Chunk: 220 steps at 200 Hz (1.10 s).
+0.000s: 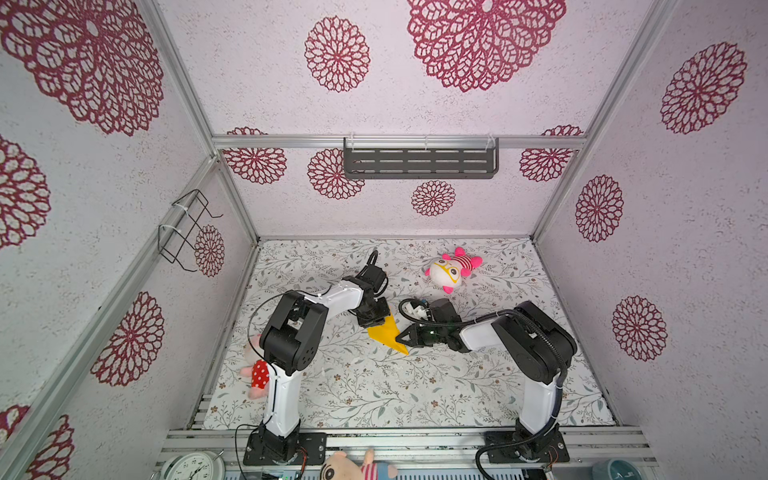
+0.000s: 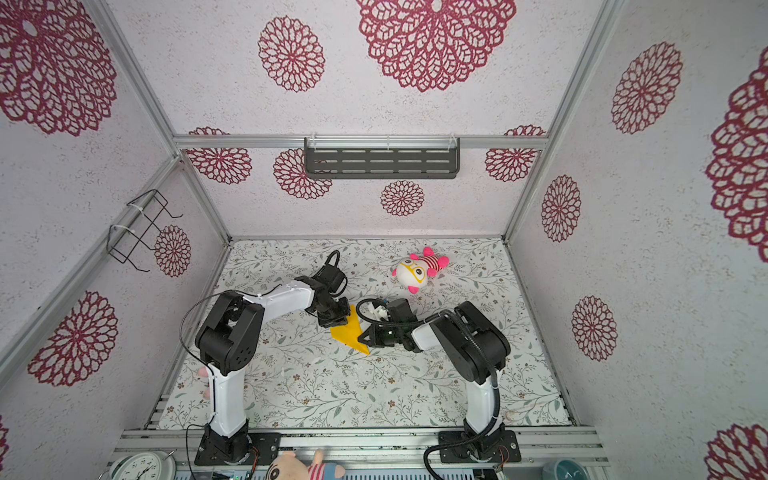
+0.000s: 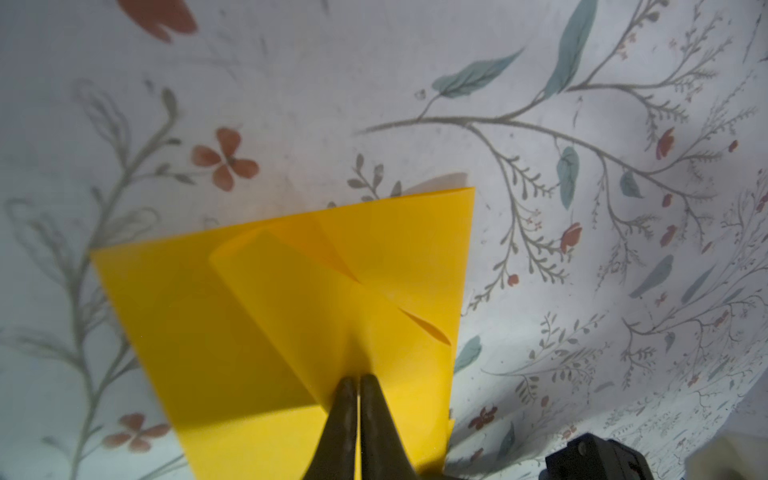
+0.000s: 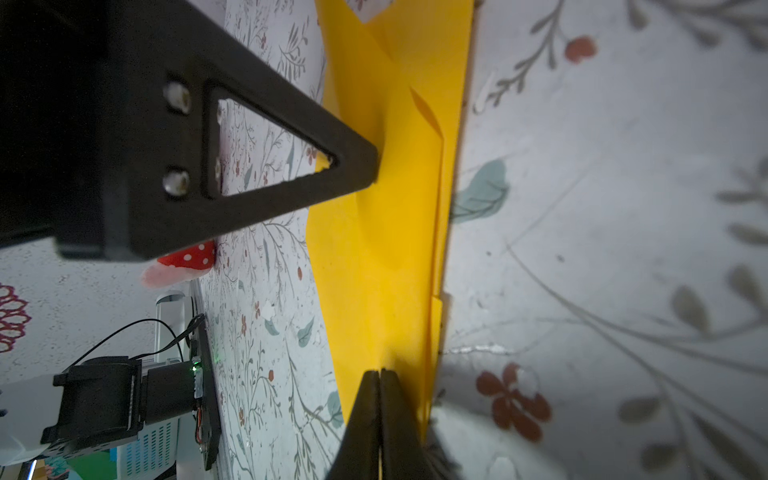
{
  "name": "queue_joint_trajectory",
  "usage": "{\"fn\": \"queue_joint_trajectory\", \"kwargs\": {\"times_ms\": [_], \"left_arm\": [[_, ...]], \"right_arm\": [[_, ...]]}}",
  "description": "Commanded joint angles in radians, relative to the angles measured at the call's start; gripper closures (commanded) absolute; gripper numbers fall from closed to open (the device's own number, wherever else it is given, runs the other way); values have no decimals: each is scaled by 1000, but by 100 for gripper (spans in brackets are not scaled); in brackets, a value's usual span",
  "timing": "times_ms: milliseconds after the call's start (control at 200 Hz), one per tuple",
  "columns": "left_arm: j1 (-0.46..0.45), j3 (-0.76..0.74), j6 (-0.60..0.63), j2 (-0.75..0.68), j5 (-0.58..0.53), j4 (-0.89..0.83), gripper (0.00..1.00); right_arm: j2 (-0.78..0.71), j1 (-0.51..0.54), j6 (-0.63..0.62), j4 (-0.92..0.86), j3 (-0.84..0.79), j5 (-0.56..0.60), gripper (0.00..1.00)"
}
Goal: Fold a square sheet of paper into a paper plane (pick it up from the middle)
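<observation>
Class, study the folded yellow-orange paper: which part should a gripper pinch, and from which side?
Probably its layered edges, not the broad face: the folded yellow-orange paper is thin and flat, so jaws must slide in edgewise from the side. The left gripper and right gripper are each shut and pressing on top of the paper, from different sides.

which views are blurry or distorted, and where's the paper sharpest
Both top views: evenly lit and sharp, wide-angle stretch toward the edges, yellow paper small. Left wrist view: paper crisp, tablecloth soft on one side, left hand dark. Right wrist view: right hand and nearest cloth blurred, paper sharper farther off.
</observation>
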Motion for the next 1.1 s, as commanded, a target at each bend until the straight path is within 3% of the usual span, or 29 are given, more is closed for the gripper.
{"fn": "queue_joint_trajectory", "kwargs": {"times_ms": [0,215,1096], "left_arm": [[-5,13,16,37,-99,-66,92],[3,44,53,64,-189,-129,92],[136,210,189,218,-367,-239,95]], "right_arm": [[49,0,-21,-138,-15,101,93],[50,0,-35,-161,-15,115,92],[59,0,-36,-165,-12,123,93]]}}
